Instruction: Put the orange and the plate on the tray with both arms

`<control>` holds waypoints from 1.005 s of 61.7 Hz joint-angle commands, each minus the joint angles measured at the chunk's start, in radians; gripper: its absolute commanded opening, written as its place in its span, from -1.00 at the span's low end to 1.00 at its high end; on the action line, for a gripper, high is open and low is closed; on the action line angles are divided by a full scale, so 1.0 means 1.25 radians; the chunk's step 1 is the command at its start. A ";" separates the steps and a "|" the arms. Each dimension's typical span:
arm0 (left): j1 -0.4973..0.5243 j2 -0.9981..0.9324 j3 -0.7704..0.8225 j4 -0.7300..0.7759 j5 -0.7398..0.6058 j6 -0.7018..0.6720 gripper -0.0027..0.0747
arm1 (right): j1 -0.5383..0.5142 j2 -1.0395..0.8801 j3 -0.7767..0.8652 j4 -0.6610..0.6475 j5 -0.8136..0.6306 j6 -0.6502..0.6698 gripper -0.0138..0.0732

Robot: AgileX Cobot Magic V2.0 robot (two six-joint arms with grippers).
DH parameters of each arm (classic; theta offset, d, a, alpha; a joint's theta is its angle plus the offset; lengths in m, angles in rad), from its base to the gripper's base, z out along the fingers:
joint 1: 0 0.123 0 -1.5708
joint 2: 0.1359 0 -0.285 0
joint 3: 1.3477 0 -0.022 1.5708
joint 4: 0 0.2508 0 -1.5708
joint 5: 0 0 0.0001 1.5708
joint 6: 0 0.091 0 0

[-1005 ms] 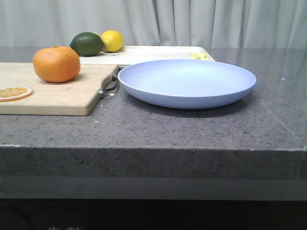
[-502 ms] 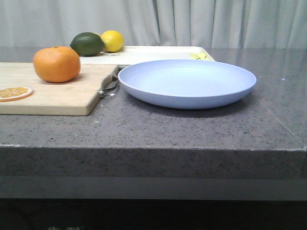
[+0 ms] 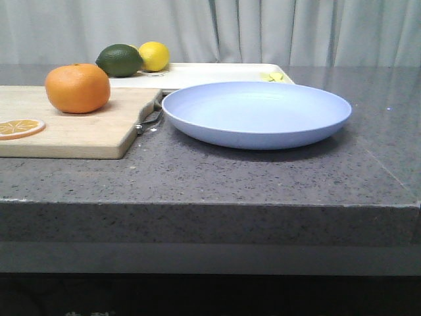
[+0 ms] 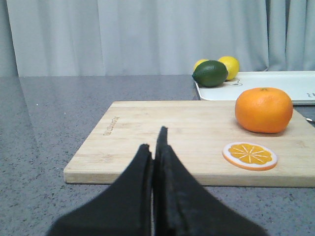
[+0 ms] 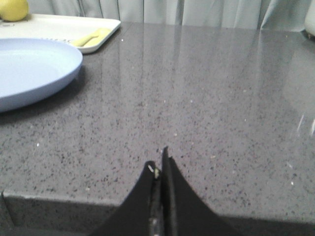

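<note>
The orange sits on a wooden cutting board at the left; it also shows in the left wrist view. The pale blue plate lies on the grey counter at the middle, and its edge shows in the right wrist view. The cream-white tray lies behind the plate; it also shows in the left wrist view and the right wrist view. My left gripper is shut and empty, short of the board. My right gripper is shut and empty over the counter's front edge, right of the plate. Neither arm shows in the front view.
A dark green avocado and a yellow lemon rest at the tray's left end. A flat orange slice lies on the board. Small yellow pieces sit at the tray's right corner. The board's metal handle is next to the plate.
</note>
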 commanded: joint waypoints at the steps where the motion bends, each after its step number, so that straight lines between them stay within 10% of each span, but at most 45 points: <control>1: 0.002 -0.016 0.005 -0.009 -0.085 -0.002 -0.98 | -0.004 -0.018 -0.003 0.000 -0.105 -0.005 -0.82; 22: 0.002 -0.016 -0.011 -0.035 -0.171 -0.007 -0.98 | -0.004 -0.014 -0.131 0.000 -0.082 -0.005 -0.82; 43: 0.002 0.177 -0.341 -0.128 0.136 -0.006 -0.98 | -0.004 0.234 -0.442 0.000 0.109 -0.005 -0.82; 62: 0.002 0.440 -0.450 -0.126 0.098 0.024 -0.98 | -0.003 0.403 -0.518 0.000 0.063 -0.005 -0.79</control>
